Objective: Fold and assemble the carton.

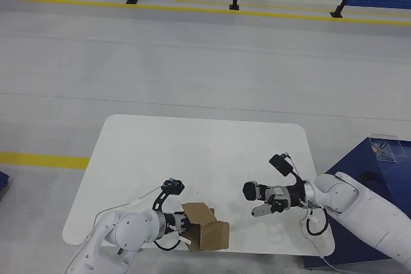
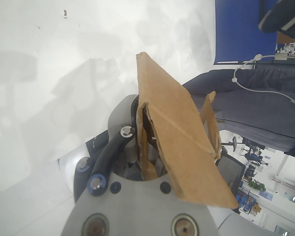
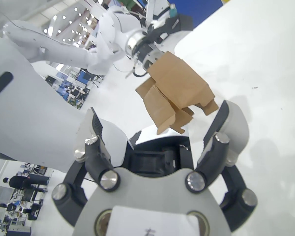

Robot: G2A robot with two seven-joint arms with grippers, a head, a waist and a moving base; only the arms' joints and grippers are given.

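carton: lower centre of the top view, long axis left-right, flapped end toward lower right
left fingers: clamped on carton
right fingers: apart

left gripper clamped, right gripper spread wide

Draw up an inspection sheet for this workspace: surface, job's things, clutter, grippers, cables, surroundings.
Surface: white table, with a few small dark specks.
Job's things: one brown carton, partly folded with its flaps hanging loose, held at the table's near edge.
Clutter: nothing seen.
Grippers: left gripper is shut on the carton. Right gripper is open and empty, facing the carton but apart from it.
Cables: white cable trails along the left arm; black hoses run at the left wrist.
Surroundings: grey floor with a yellow line; blue cabinet beside the table.
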